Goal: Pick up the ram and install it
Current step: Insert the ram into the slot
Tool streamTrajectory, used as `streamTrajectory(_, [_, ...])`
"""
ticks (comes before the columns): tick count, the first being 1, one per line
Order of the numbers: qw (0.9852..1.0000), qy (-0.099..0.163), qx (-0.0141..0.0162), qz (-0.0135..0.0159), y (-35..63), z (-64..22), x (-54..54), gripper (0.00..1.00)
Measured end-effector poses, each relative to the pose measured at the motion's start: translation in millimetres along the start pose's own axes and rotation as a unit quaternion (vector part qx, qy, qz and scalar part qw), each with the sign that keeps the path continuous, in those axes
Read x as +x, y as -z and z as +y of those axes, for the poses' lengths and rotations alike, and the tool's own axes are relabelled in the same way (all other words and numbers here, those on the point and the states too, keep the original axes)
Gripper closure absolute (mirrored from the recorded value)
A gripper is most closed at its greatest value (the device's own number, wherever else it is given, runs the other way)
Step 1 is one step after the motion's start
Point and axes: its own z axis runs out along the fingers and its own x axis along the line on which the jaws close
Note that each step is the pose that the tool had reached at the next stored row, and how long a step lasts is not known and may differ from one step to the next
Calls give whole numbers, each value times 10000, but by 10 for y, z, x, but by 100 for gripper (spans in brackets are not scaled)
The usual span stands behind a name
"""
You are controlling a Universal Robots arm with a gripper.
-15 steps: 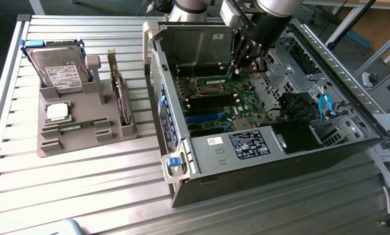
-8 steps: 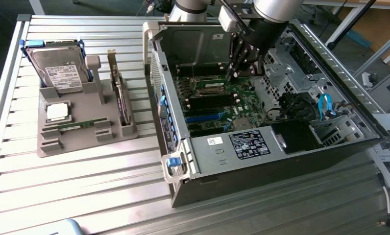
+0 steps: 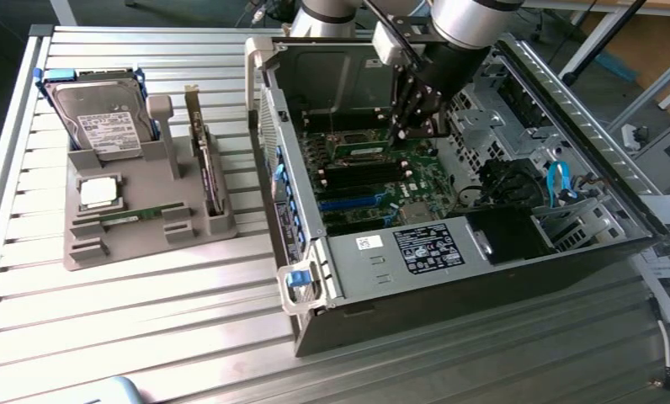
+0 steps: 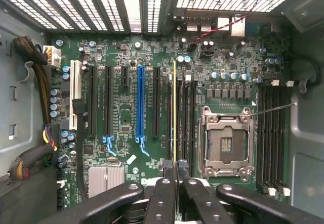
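Slatted aluminium table (image 3: pixel 144 320) carries an open computer case (image 3: pixel 347 295) lying on its side, so the motherboard (image 4: pixel 121 128) faces up toward the arm. Inside the case, the gripper (image 4: pixel 174 171) has its fingers (image 4: pixel 163 183) pinched on the ram (image 4: pixel 174 113). The stick hangs edge-on, a thin yellow-green line running lengthwise. That pose looks chosen to match the long memory slots (image 4: pixel 186 118) beside the CPU socket (image 4: pixel 226 142), with which it lines up. Whether its lower edge already touches a slot I cannot tell. A second bank of memory slots (image 4: pixel 271 133) lies on the socket's opposite side. Beyond the ram from the socket runs the blue expansion slot (image 4: pixel 140 102). Well away from the socket, outside the case, a grey parts holder (image 3: pixel 88 252) keeps a hard drive (image 3: pixel 105 122) and an expansion card (image 3: pixel 206 168) upright for easy grasping.
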Motion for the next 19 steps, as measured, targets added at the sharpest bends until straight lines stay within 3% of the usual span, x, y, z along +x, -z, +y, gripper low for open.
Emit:
streamTrajectory(13, [10000,0,0,0,-143,-6,9,88])
streamTrajectory(19, [10000,0,0,0,-162,-7,10,88])
